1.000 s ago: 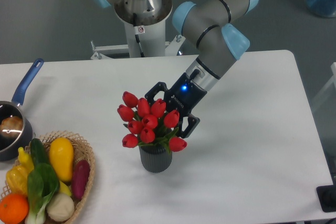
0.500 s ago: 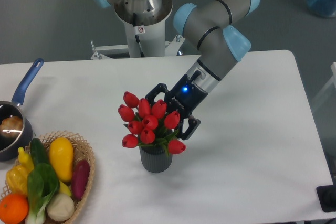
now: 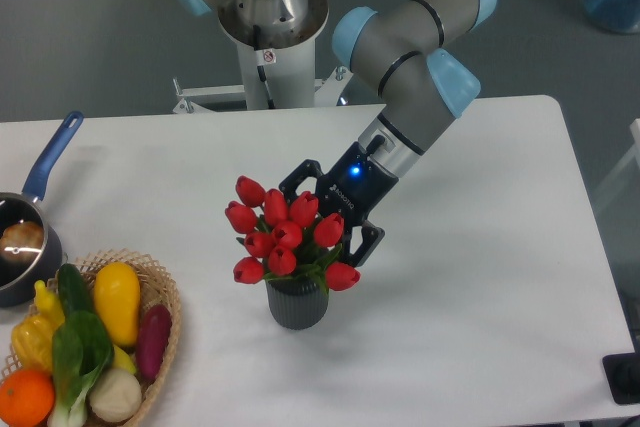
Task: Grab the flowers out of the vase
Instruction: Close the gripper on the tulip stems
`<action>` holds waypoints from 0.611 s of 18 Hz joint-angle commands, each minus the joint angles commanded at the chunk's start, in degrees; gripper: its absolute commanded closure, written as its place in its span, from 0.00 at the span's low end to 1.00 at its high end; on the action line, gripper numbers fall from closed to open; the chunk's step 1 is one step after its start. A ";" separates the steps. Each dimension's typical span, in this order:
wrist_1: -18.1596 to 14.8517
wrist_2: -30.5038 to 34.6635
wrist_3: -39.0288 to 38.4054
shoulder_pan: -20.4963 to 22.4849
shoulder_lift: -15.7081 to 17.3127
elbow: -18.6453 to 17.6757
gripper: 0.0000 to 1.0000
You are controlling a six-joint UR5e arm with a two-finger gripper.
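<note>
The flowers, a bunch of red tulip buds with green leaves, stand in the small dark grey ribbed vase at the front middle of the table. My gripper reaches in from the right and behind, level with the buds. Its two black fingers are spread wide, one at the bunch's upper edge and one at its lower right. The fingertips are hidden behind the buds, so I cannot see whether they touch the stems.
A wicker basket of vegetables and fruit sits at the front left. A blue-handled saucepan is at the left edge. The robot base stands behind the table.
The arm and gripper have shifted a few pixels to the right. The bunch has nudged slightly with them, and the vase has stayed put.
</note>
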 joint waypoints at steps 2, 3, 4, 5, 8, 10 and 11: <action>-0.09 0.00 0.00 -0.09 -0.09 0.00 0.00; -0.09 0.00 0.00 -0.09 -0.18 -0.09 0.00; 0.00 0.00 0.00 -0.09 -0.35 -0.09 0.00; -0.09 -0.09 0.00 -0.09 -0.35 -0.09 0.00; -0.09 -1.40 0.00 0.09 -0.35 -0.35 0.00; -0.09 -2.11 0.00 0.17 -0.35 -0.61 0.00; -0.09 -2.20 0.09 0.17 -0.35 -0.62 0.00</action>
